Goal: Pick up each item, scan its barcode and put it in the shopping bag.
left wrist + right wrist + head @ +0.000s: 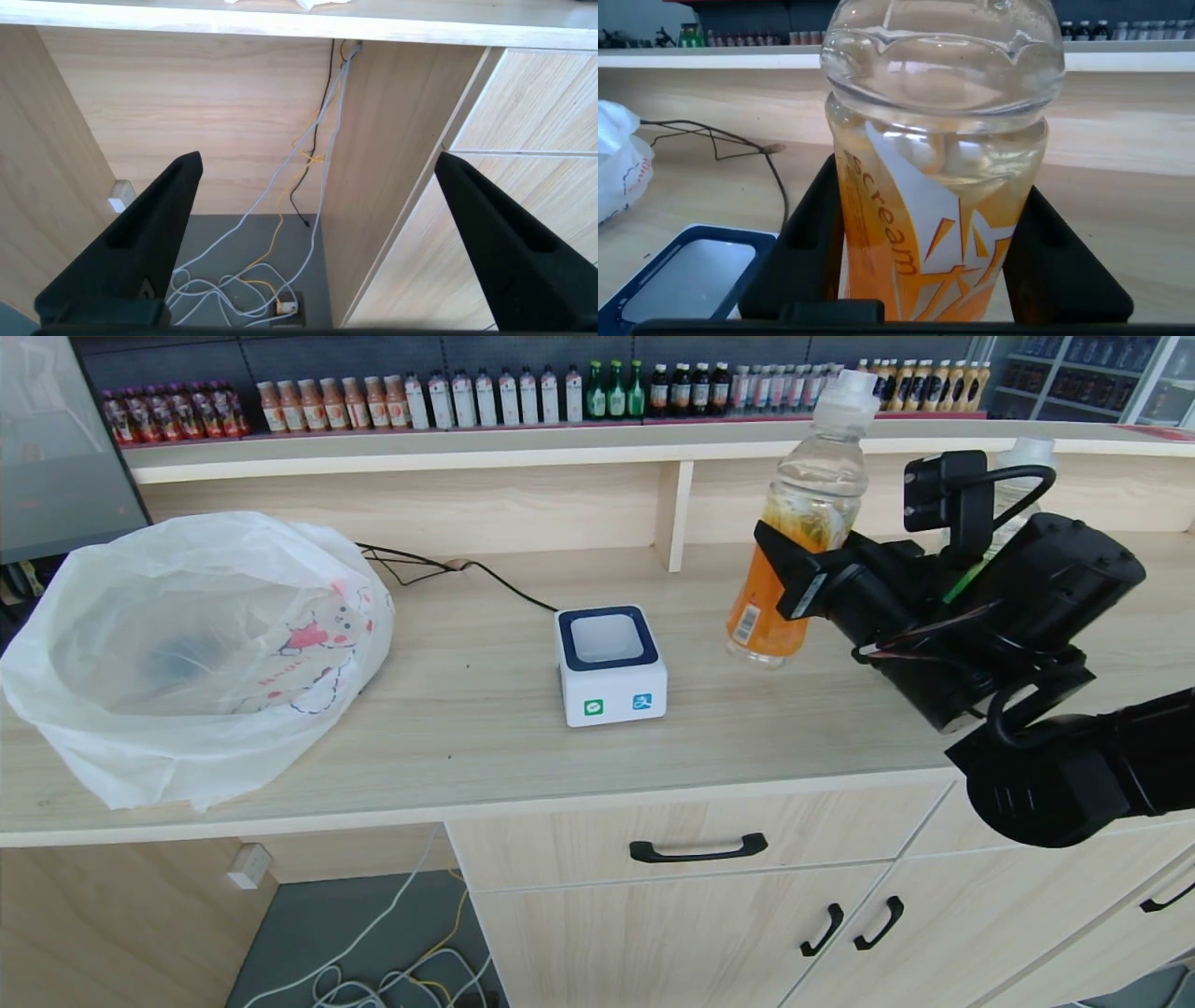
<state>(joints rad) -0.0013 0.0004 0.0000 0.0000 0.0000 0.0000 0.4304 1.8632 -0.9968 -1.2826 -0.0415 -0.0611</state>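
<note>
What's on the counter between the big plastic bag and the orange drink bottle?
The white scanner box. In the head view it stands by itself on the counter, between the shopping bag and the bottle.

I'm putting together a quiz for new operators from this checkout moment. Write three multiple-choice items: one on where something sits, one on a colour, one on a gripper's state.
1. Where on the counter is the scanner?
A. Between the shopping bag and the bottle
B. Inside the shopping bag
C. On top of the bottle

2. What colour is the bottle's cap?
A. Red
B. White
C. Green

3. What state is the right gripper in?
A. Open, apart from everything
B. Shut on the bottle
C. Shut on the shopping bag

Answers:
1 A: the head view shows the bag to the scanner's left and the bottle to its right.
2 B: the cap is plainly white.
3 B: the right wrist view shows its fingers pressed against both sides of the bottle.
</note>
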